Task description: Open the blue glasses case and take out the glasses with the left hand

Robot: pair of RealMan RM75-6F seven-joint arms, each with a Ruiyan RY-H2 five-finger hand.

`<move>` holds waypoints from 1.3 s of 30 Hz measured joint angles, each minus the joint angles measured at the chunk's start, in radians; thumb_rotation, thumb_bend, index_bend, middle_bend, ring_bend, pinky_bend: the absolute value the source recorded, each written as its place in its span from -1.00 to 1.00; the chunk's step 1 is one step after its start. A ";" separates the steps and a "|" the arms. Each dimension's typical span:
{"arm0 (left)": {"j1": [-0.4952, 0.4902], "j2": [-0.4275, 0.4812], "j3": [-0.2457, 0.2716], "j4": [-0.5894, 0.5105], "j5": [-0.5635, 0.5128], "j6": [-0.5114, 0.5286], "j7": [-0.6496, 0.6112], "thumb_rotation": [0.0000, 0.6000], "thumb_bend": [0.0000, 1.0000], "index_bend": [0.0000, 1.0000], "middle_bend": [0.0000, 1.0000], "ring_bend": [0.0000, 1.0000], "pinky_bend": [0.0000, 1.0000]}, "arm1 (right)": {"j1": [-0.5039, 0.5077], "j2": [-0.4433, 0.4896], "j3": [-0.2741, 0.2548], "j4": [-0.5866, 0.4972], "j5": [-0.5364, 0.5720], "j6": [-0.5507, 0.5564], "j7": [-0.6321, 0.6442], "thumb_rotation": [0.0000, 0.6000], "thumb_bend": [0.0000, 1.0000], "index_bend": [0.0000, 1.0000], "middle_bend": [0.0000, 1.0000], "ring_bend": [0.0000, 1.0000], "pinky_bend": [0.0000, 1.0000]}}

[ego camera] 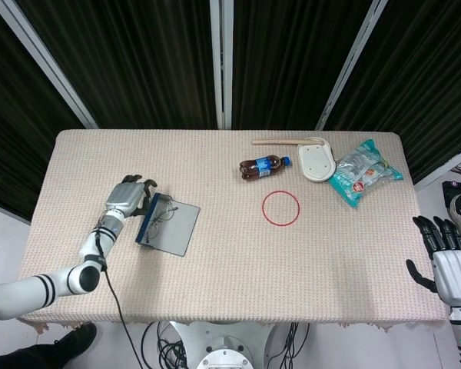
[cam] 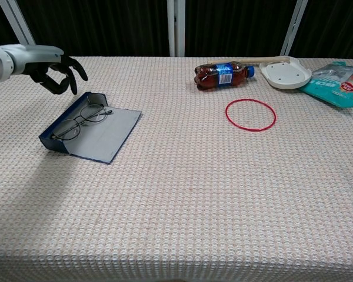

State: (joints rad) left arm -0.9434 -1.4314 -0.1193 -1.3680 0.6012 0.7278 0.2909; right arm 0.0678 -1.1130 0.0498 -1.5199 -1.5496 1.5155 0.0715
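Note:
The blue glasses case (ego camera: 148, 221) (cam: 63, 126) lies open on the left part of the table, its grey lid (ego camera: 177, 229) (cam: 110, 130) folded flat toward the table's middle. Thin-rimmed glasses (ego camera: 160, 215) (cam: 80, 121) rest in the case, partly on the lid. My left hand (ego camera: 127, 197) (cam: 57, 69) hovers just beyond the case's far-left end, fingers curved and apart, holding nothing and clear of the case. Off the table's right edge, my right hand (ego camera: 446, 260) stays with its fingers spread; the chest view does not show it.
A cola bottle (ego camera: 263, 166) (cam: 222, 74) lies at the back centre, with a red ring (ego camera: 281, 208) (cam: 250, 114) in front of it. A white dish (ego camera: 317, 162) (cam: 286, 73) with a wooden stick and a teal snack bag (ego camera: 362, 172) (cam: 336, 78) sit at the back right.

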 measured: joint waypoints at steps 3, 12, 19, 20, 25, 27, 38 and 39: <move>-0.027 -0.008 -0.004 -0.003 -0.034 -0.035 0.025 1.00 0.36 -0.59 -0.25 -0.81 -1.00 | -0.001 -0.001 0.000 0.003 0.004 -0.002 0.003 1.00 -0.42 -1.00 -0.78 -1.00 -1.00; -0.063 -0.009 -0.027 -0.072 0.012 -0.093 -0.002 1.00 0.36 -0.60 -0.25 -0.81 -1.00 | -0.005 -0.003 0.000 0.002 0.005 0.001 0.000 1.00 -0.42 -1.00 -0.78 -1.00 -1.00; -0.084 -0.015 -0.020 -0.145 0.100 -0.103 -0.005 1.00 0.34 -0.60 -0.25 -0.81 -1.00 | -0.006 -0.003 0.000 0.000 0.006 0.001 -0.002 1.00 -0.42 -1.00 -0.78 -1.00 -1.00; -0.085 -0.015 -0.018 -0.156 0.116 -0.103 -0.006 1.00 0.32 -0.59 -0.25 -0.81 -1.00 | -0.005 -0.004 0.000 0.001 0.006 0.000 -0.002 1.00 -0.42 -1.00 -0.78 -1.00 -1.00; -0.078 -0.016 -0.002 -0.183 0.190 -0.051 0.008 1.00 0.26 -0.51 -0.34 -0.81 -1.00 | 0.001 -0.006 0.002 0.003 0.004 -0.007 0.000 1.00 -0.42 -1.00 -0.78 -1.00 -1.00; -0.071 -0.021 0.011 -0.185 0.212 -0.007 0.029 1.00 0.25 -0.49 -0.35 -0.81 -1.00 | 0.002 -0.006 0.002 0.005 0.003 -0.008 0.002 1.00 -0.42 -1.00 -0.78 -1.00 -1.00; -0.043 -0.073 0.067 -0.163 0.221 0.096 0.137 1.00 -0.15 -0.45 -0.37 -0.81 -1.00 | 0.011 -0.013 0.003 0.018 -0.001 -0.018 0.016 1.00 -0.42 -1.00 -0.78 -1.00 -1.00; -0.042 -0.077 0.068 -0.162 0.220 0.103 0.144 1.00 -0.15 -0.44 -0.37 -0.81 -1.00 | 0.011 -0.013 0.003 0.018 -0.001 -0.017 0.017 1.00 -0.42 -1.00 -0.78 -1.00 -1.00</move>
State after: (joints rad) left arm -0.9854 -1.5080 -0.0514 -1.5300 0.8212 0.8310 0.4350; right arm 0.0788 -1.1255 0.0524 -1.5023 -1.5506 1.4983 0.0881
